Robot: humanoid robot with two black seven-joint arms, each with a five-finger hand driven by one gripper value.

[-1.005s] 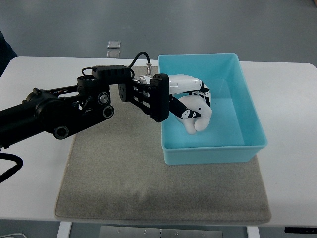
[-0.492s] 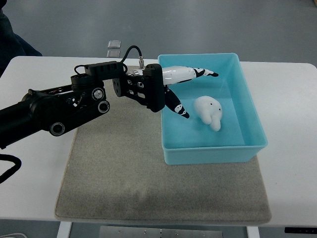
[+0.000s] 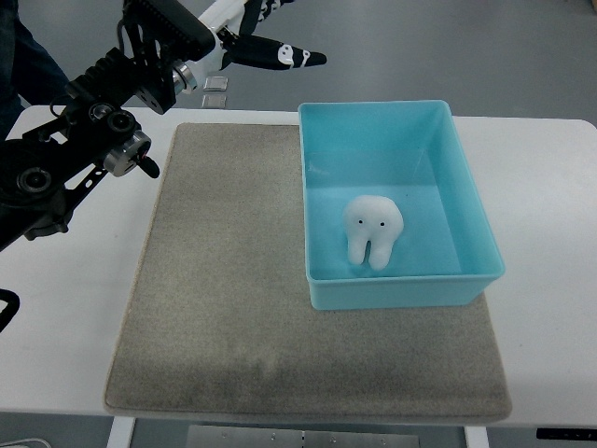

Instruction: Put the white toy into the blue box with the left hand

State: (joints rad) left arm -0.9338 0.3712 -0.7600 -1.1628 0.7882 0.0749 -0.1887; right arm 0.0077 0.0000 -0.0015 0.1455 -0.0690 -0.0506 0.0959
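While the white toy (image 3: 372,229) is lying inside the blue box (image 3: 471,201), apart from its walls, the left hand (image 3: 254,37) is hanging beyond the table's (image 3: 550,233) far edge, fingers (image 3: 284,56) extended and holding nothing. Any further withdrawal should avoid the box rim.

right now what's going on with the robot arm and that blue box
The white toy, shaped like a tooth, lies inside the blue box, which sits on the grey mat on the white table. Nothing is touching the toy. The robot's left hand is up near the top edge of the view, well clear of the box, with its fingers stretched out and holding nothing. The right arm is not in the picture.
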